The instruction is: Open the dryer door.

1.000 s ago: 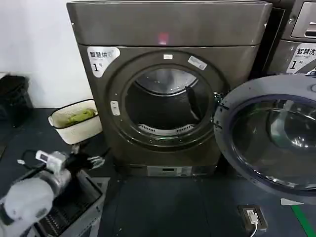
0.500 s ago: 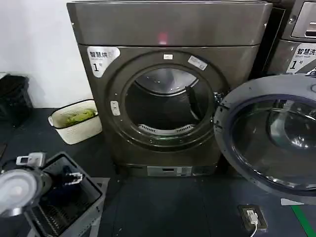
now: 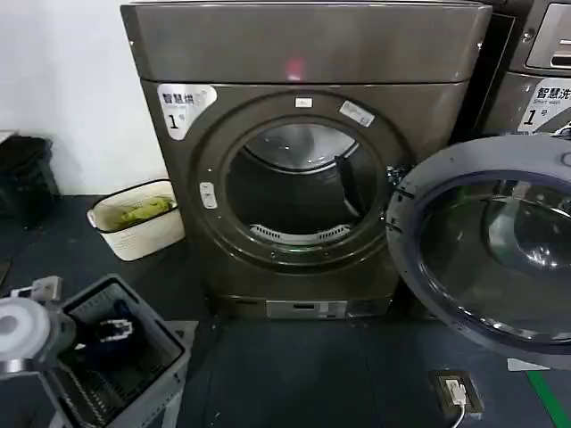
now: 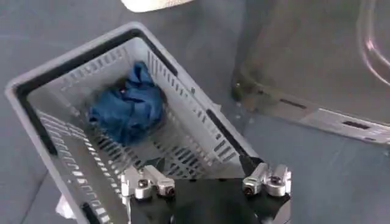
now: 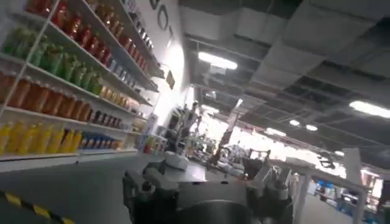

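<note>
dryer door swung wide at the machine's right | left claw spread over grey basket | right claw: grip state can't tell

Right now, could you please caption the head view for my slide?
Dryer door swung fully open; left gripper over a grey basket.

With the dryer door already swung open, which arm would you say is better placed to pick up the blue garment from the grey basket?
Left. The left gripper hangs open directly over the grey basket, with the blue garment just below it. The right gripper faces away toward store shelves.
</note>
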Robot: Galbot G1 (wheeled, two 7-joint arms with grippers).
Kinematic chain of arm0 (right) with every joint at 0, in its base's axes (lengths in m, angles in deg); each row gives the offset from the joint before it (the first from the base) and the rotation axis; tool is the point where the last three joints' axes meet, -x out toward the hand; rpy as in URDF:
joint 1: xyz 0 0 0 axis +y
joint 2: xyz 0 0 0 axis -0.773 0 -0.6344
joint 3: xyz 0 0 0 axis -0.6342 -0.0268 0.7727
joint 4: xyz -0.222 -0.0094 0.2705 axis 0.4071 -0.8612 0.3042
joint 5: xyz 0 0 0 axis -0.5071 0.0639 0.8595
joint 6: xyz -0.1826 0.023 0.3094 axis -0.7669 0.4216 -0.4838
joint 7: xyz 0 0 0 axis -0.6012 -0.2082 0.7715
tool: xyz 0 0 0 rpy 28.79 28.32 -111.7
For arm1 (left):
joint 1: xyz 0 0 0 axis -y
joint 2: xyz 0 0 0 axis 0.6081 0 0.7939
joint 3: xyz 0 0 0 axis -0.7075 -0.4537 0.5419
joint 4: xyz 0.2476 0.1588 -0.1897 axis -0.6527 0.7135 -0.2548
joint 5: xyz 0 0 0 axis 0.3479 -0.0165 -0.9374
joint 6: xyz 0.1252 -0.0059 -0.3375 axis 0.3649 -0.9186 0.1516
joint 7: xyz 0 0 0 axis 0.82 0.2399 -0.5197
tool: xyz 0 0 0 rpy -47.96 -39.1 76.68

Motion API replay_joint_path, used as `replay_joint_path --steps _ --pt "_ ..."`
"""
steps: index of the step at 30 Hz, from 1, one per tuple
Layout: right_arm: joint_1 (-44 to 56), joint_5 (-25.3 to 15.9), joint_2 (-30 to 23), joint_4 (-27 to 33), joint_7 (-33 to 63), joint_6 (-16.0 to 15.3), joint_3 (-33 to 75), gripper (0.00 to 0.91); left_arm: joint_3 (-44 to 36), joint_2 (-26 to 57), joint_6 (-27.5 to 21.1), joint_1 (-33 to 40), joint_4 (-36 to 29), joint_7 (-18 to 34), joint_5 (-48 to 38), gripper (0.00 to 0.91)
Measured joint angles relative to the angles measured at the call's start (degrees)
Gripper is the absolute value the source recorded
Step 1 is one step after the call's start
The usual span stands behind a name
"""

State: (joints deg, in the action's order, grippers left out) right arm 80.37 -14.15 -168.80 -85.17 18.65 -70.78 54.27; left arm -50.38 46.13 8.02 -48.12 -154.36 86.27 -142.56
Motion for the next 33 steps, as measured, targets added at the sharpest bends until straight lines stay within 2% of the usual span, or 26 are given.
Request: replay_joint_path --steps 13,19,33 --pt "0.15 0.05 0.33 3.96 2.92 0.21 3.06 0.907 -0.14 0.21 0.0 -0.67 3.68 1.08 -2.04 0.907" --pt "0.18 0.36 0.02 5.18 3.5 3.15 3.92 0.907 0.01 0.16 0.0 -0.57 5.46 2.4 -5.66 0.907" --pt "-0.16 0.3 -0.34 5.6 3.01 3.39 3.46 0.907 -0.13 0.2 0.0 -0.44 7.25 2.64 -6.66 0.907"
